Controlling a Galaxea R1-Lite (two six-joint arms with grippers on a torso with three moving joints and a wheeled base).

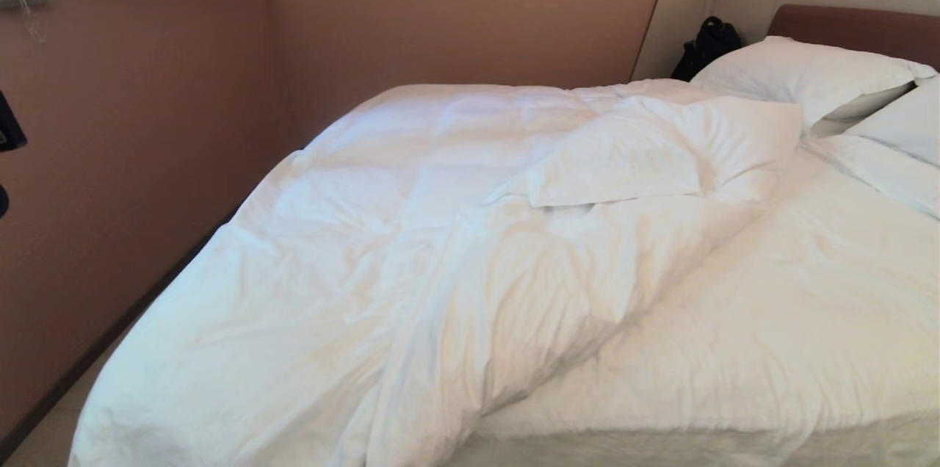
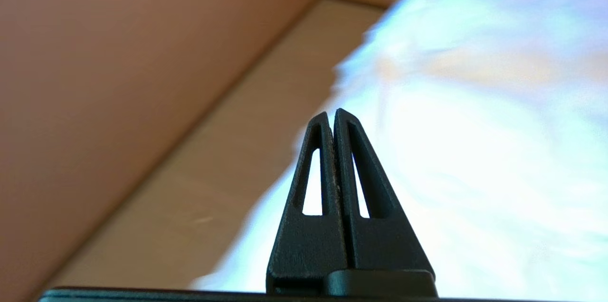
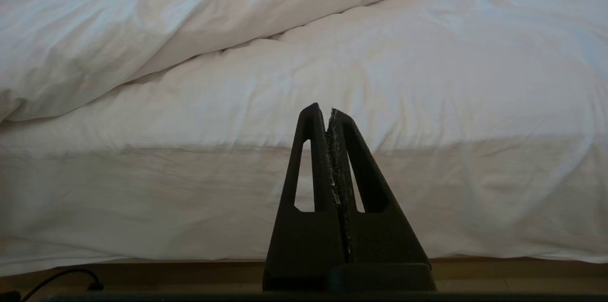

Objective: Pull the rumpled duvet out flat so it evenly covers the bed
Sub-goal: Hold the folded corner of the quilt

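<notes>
By the pink wall (image 1: 132,158), the left hand (image 2: 332,113) hangs with its fingers pressed together on nothing, just off the white edge of the bedding above the pale floor (image 2: 190,174). The duvet (image 1: 411,269) lies bunched in a diagonal ridge across the bed (image 1: 808,320), one corner folded back near the pillows (image 1: 808,74). The right hand (image 3: 327,109), also closed and empty, points at the bed's near side.
</notes>
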